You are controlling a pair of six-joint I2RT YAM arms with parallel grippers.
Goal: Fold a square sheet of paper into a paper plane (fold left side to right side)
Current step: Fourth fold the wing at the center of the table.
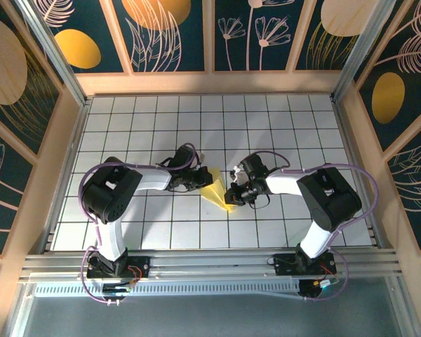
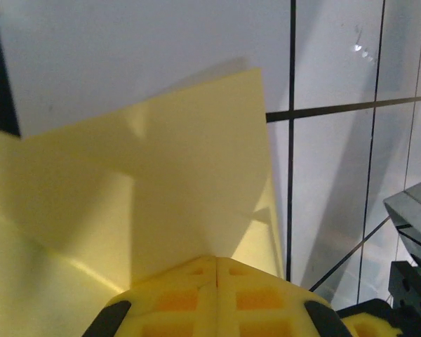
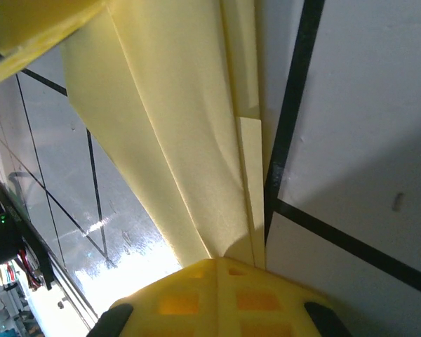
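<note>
Pressing its fingers fully together, your left gripper (image 2: 216,261) is touching the thin, creased yellow paper sheet (image 2: 161,175), though you cannot be sure it is pinching it. Your right gripper (image 3: 214,261) is likewise clamping tight, on the sheet's folded edge. The sheet is lying as a pointed wedge between both grippers, near the middle of the white grid-tiled table (image 1: 266,126), with dark painted wall panels (image 1: 161,35) standing beyond.

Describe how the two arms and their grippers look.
Both the left arm and the right arm have bulky black joint housings joined by white links, with purple cables looping alongside. The left gripper and right gripper end in yellow fingers moulded with a square waffle grid.
</note>
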